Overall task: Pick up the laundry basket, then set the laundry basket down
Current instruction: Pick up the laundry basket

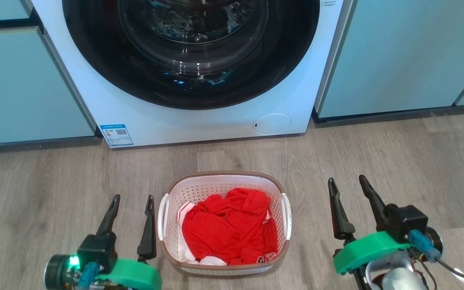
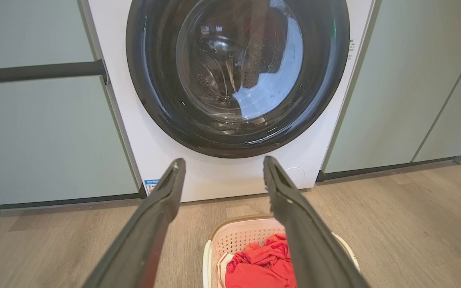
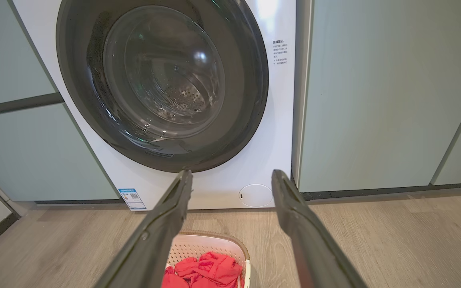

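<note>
Overhead, laundry basket (image 1: 204,191) whole; from either wrist, partly cropped.

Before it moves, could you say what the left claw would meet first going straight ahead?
Probably the lower white front of the washing machine; the left claw points past the laundry basket, not into it.

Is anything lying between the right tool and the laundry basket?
No. In the head view, bare wooden floor runs from the right tool to the laundry basket; the two do not touch.
</note>
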Available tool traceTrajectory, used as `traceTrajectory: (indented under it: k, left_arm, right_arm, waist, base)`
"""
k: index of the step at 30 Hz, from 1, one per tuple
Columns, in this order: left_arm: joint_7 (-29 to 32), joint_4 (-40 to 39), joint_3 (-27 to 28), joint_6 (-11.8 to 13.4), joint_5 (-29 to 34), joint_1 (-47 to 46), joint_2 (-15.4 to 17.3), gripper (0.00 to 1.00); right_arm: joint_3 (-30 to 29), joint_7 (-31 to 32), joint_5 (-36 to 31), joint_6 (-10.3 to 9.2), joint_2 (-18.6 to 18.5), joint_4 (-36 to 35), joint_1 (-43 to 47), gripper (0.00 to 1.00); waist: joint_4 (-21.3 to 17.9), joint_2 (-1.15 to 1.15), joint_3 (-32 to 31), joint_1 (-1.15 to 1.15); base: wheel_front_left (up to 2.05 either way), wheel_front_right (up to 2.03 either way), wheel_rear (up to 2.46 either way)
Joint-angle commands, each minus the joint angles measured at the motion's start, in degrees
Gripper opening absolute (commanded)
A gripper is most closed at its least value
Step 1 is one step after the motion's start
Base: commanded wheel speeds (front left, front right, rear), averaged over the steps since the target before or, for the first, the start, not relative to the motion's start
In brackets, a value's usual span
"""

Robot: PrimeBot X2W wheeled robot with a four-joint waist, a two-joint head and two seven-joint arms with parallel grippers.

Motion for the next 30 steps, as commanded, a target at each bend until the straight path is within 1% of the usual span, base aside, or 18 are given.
traceTrajectory:
  k: [1, 8, 14, 19, 20, 22, 23, 30]
  left_arm:
    - [-0.55, -1.92, 1.81, 0.38, -0.13, -1.97, -0.3, 1.0]
    - [-0.55, -2.11, 1.81, 0.31, -0.22, -2.15, -0.3, 1.0]
    - [-0.55, -1.18, 1.9, -0.17, 0.21, -4.72, -0.3, 1.0]
    - [-0.55, 1.31, 1.77, -0.76, 0.53, -9.25, -0.3, 1.0]
    - [-0.55, 2.45, 1.51, -0.86, 0.54, -11.56, -0.3, 1.0]
    - [-0.55, 3.68, 1.16, -0.89, 0.52, -14.13, -0.3, 1.0]
    - [-0.55, 3.68, 1.16, -0.89, 0.52, -14.13, -0.3, 1.0]
    - [-0.55, 8.95, -0.01, -0.84, 0.08, -23.24, -0.3, 1.0]
  right_arm:
    - [1.31, -0.71, -0.29, 0.34, -0.55, -1.82, -1.7, 1.0]
    - [1.23, -0.71, -0.15, 0.34, -0.55, -1.5, -1.99, 1.0]
    - [0.54, -0.71, -0.39, 0.34, -0.55, -0.5, -3.86, 1.0]
    - [-0.25, -0.71, -1.48, 0.34, -0.55, 0.68, -7.27, 1.0]
    - [-0.74, -0.71, -1.98, 0.34, -0.55, 1.25, -8.99, 1.0]
    - [-1.31, -0.71, -2.69, 0.34, -0.55, 1.94, -10.89, 1.0]
    - [-1.31, -0.71, -2.69, 0.34, -0.55, 1.94, -10.89, 1.0]
    - [-3.39, -0.71, -4.25, 0.34, -0.55, 5.09, -17.44, 1.0]
  waist:
    - [0.01, 0.0, 0.06, 0.0]
    - [-0.14, 0.0, 0.94, 0.0]
    - [0.13, 0.0, 5.27, 0.0]
    - [0.89, 0.0, 11.44, 0.0]
    - [1.34, 0.0, 14.53, 0.0]
    - [1.88, 0.0, 17.95, 0.0]
    - [1.88, 0.0, 17.95, 0.0]
    - [3.02, 0.0, 28.84, 0.0]
  base:
    - [0.0, 0.0, 0.0]
    - [0.0, 0.0, 0.0]
    - [0.0, 0.0, 0.0]
    - [0.0, 0.0, 0.0]
    - [0.0, 0.0, 0.0]
    - [0.0, 0.0, 0.0]
    - [0.0, 0.0, 0.0]
    - [0.0, 0.0, 0.0]
